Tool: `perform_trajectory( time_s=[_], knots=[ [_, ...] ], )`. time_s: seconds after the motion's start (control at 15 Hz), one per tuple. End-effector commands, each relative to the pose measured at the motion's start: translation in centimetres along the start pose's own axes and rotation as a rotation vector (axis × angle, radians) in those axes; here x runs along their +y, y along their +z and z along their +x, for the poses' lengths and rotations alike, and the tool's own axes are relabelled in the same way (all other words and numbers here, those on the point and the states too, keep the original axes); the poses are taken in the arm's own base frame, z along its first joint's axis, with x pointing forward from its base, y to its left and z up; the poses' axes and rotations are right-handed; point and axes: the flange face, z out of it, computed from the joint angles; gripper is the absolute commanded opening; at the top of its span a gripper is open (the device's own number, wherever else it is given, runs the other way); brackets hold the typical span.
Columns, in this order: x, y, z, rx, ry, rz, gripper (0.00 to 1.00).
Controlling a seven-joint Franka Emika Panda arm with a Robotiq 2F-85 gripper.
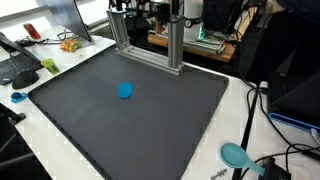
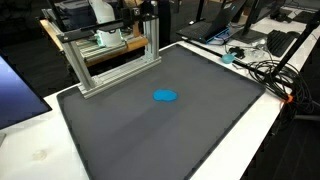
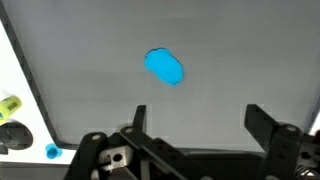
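A small bright blue oval object (image 1: 125, 91) lies flat on a large dark grey mat (image 1: 150, 130), a little back from the mat's middle; it shows in both exterior views (image 2: 165, 97). In the wrist view the blue object (image 3: 165, 67) sits above and slightly left of my gripper (image 3: 198, 125). The two dark fingers (image 3: 262, 122) stand wide apart with only bare mat between them, well short of the object. The gripper is open and holds nothing. I cannot make it out in the exterior views.
An aluminium frame (image 1: 150, 45) stands at the mat's back edge, also in an exterior view (image 2: 110, 60). A teal scoop-like thing (image 1: 237, 155) and cables lie off one mat corner. A small blue cap (image 1: 17, 97), a yellow-green item (image 3: 8, 105) and desk clutter lie beside the mat.
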Motion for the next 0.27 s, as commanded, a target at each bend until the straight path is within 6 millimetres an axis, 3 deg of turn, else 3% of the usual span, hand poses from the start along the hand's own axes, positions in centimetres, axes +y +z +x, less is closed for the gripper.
perform_trajectory(
  time_s=[0.0, 0.2],
  knots=[
    [0.01, -0.19, -0.03, 0.002, 0.000, 0.000, 1.00],
    [-0.02, -0.44, -0.05, 0.007, -0.001, 0.000, 1.00]
  ],
)
